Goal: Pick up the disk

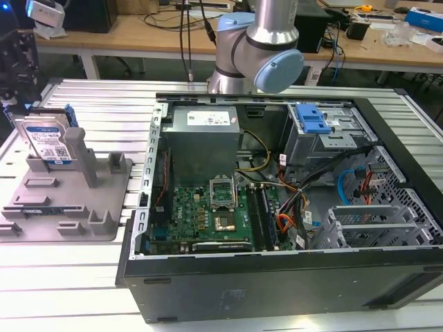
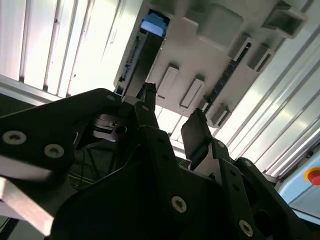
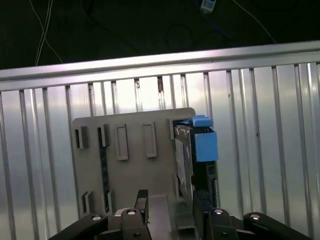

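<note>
The disk (image 1: 48, 138) stands on edge in the grey plastic fixture (image 1: 104, 200) at the exterior view's left, its white-and-blue label facing outward and a blue rail behind it. In the first wrist view I see the disk (image 3: 184, 160) edge-on from above, its blue rail beside it, slotted into the fixture (image 3: 132, 165). My gripper (image 3: 171, 207) hangs above the fixture, open, with nothing between its black fingers. The second wrist view also shows the gripper (image 2: 172, 117) open, apart from the disk (image 2: 142, 55).
An open computer case (image 1: 277, 277) lies beside the fixture, with a motherboard (image 1: 214, 211), power supply (image 1: 204, 138) and a blue drive-bay bracket (image 1: 313, 119) inside. Everything rests on a ribbed metal table (image 1: 62, 277). The arm's joints (image 1: 259, 41) rise behind the case.
</note>
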